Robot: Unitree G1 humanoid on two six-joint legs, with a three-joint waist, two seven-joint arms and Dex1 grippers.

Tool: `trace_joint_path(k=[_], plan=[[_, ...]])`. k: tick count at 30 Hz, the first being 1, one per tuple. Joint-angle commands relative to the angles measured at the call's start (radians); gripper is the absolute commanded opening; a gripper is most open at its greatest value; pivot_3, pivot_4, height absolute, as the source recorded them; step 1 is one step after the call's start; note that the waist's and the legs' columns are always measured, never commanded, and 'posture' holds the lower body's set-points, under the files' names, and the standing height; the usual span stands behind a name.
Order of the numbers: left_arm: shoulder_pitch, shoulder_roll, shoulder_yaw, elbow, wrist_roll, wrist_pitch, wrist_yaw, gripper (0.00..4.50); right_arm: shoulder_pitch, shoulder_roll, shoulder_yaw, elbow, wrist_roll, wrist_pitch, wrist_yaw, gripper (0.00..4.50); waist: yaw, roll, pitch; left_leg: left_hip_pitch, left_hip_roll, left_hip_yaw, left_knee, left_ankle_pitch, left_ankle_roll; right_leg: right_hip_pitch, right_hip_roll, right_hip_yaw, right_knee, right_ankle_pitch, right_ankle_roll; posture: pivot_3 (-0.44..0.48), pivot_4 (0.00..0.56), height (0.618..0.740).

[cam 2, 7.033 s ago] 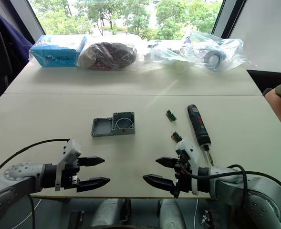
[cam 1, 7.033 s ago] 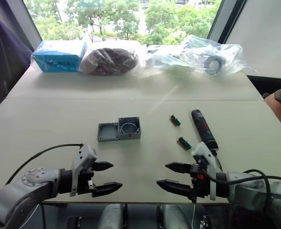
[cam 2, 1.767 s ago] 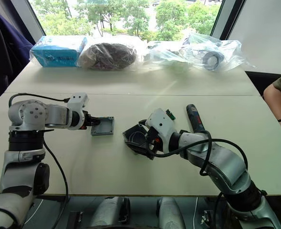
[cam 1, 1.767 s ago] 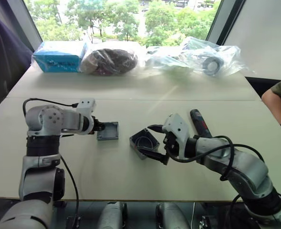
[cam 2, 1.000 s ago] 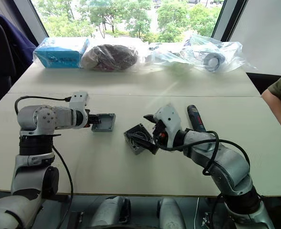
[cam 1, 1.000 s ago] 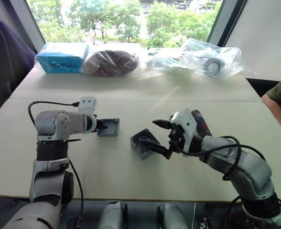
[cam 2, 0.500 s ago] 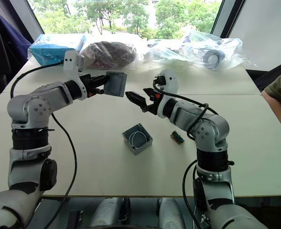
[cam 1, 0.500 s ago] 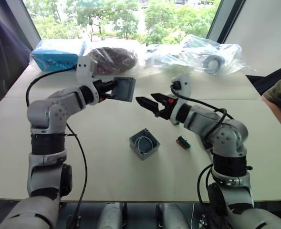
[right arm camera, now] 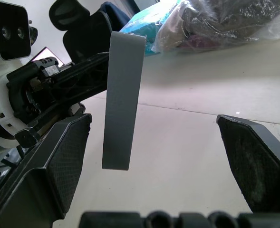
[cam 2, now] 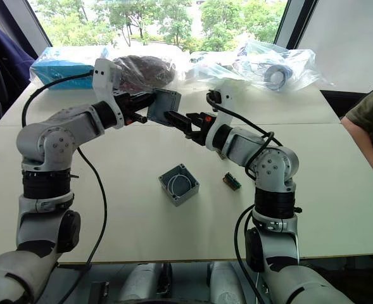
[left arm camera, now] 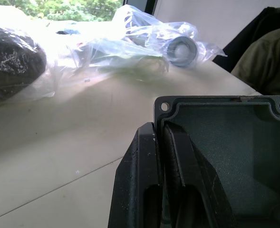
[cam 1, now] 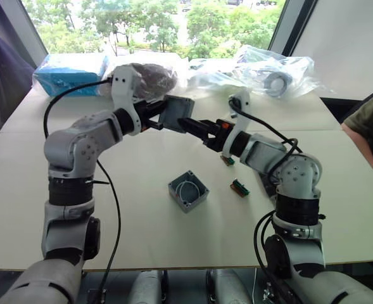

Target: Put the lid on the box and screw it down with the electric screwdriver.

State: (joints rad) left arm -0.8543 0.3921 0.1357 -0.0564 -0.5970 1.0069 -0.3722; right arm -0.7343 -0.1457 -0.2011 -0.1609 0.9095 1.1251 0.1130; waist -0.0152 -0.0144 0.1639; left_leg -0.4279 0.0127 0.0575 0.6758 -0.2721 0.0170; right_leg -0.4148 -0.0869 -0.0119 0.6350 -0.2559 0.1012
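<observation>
Left wrist view: left claw (left arm camera: 159,190) pinched shut on lid (left arm camera: 225,156) rim, hollow side facing camera. Since half a second ago, lid carried nearer, now edge-on between spread fingers of empty right claw (cam 1: 195,126); probably a handover. Box (cam 1: 188,190) open on counter (cam 1: 142,215) below, uncovered. Green connectors (cam 1: 241,188) just beside.

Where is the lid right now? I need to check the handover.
The lid is held in the air by the left claw, above the table, with the open right claw reaching for it.
</observation>
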Motion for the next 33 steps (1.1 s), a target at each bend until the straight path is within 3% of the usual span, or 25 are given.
trace_joint_path(k=[1, 9, 11, 16, 19, 23, 27, 29, 30, 33], plan=[[-0.002, 0.016, 0.002, -0.048, 0.006, -0.03, -0.017, 0.0, -0.013, 0.009, -0.011, -0.035, 0.016, -0.006, -0.012, 3.2, 0.0, 0.0, 0.0, 0.0, 0.0, 0.0, 0.0, 0.0, 0.0, 0.0, 0.0, 0.0, 0.0, 0.0, 0.0, 0.0, 0.15, 0.74], [0.018, 0.033, -0.023, -0.072, 0.015, -0.042, -0.049, 0.0, -0.003, 0.006, -0.004, -0.045, 0.029, -0.002, -0.03, 0.23, 0.002, 0.0, 0.0, 0.0, 0.0, 0.0, 0.0, 0.0, 0.0, 0.0, 0.0, 0.0, 0.0, 0.0, 0.0, 0.0, 0.15, 0.74], [0.027, 0.042, -0.025, -0.081, 0.012, -0.047, -0.063, 0.0, 0.001, 0.007, -0.001, -0.047, 0.028, -0.002, -0.039, 0.17, 0.001, 0.0, 0.0, 0.0, 0.0, 0.0, 0.0, 0.0, 0.0, 0.0, 0.0, 0.0, 0.0, 0.0, 0.0, 0.0, 0.15, 0.74], [0.03, 0.052, -0.001, -0.087, -0.021, -0.033, -0.099, 1.63, 0.013, 0.011, 0.008, -0.057, 0.029, -0.009, -0.042, 0.17, 0.001, 0.0, 0.0, 0.0, 0.0, 0.0, 0.0, 0.0, 0.0, 0.0, 0.0, 0.0, 0.0, 0.0, 0.0, 0.0, 0.15, 0.74], [0.033, 0.074, 0.022, -0.084, -0.043, -0.026, -0.13, 2.89, 0.021, 0.005, 0.019, -0.065, 0.014, -0.022, -0.033, 0.17, 0.0, 0.0, 0.0, 0.0, 0.0, 0.0, 0.0, 0.0, 0.0, 0.0, 0.0, 0.0, 0.0, 0.0, 0.0, 0.0, 0.15, 0.74], [0.004, 0.207, 0.1, -0.043, -0.179, 0.104, -0.275, 4.41, 0.055, -0.032, 0.02, -0.123, -0.026, -0.074, -0.021, 0.17, -0.005, 0.001, 0.0, 0.0, 0.001, 0.0, -0.002, 0.0, 0.0, -0.001, 0.001, 0.001, 0.0, 0.0, 0.0, 0.0, 0.15, 0.74], [-0.066, 0.305, 0.171, 0.09, -0.217, 0.146, -0.31, 4.41, 0.17, -0.241, 0.107, -0.336, -0.204, -0.23, 0.099, 0.17, 0.008, 0.0, 0.001, 0.0, 0.001, 0.0, -0.007, 0.001, -0.002, -0.004, 0.002, 0.001, -0.001, -0.001, 0.0, 0.0, 0.15, 0.74], [-0.086, 0.294, 0.196, 0.136, -0.235, 0.157, -0.299, 3.81, 0.224, -0.332, 0.169, -0.434, -0.305, -0.341, 0.161, 0.17, 0.005, 0.0, 0.001, 0.0, 0.0, 0.0, -0.008, 0.001, -0.002, -0.004, 0.002, 0.001, -0.003, -0.001, 0.001, 0.0, 0.15, 0.74], [-0.085, 0.272, 0.203, 0.144, -0.246, 0.16, -0.293, 3.7, 0.257, -0.413, 0.238, -0.479, -0.46, -0.481, 0.183, 0.17, 0.006, 0.0, 0.001, 0.0, 0.0, 0.0, -0.008, 0.001, -0.002, -0.003, 0.002, 0.002, -0.003, -0.001, 0.001, 0.0, 0.15, 0.74], [-0.043, 0.206, 0.194, 0.104, -0.234, 0.088, -0.283, 2.57, 0.36, -0.594, 0.395, -0.527, -0.814, -0.78, 0.217, 0.17, 0.003, 0.0, 0.001, 0.0, -0.001, 0.0, -0.008, 0.001, -0.002, -0.003, 0.002, 0.002, -0.003, -0.001, 0.002, 0.0, 0.15, 0.74]])
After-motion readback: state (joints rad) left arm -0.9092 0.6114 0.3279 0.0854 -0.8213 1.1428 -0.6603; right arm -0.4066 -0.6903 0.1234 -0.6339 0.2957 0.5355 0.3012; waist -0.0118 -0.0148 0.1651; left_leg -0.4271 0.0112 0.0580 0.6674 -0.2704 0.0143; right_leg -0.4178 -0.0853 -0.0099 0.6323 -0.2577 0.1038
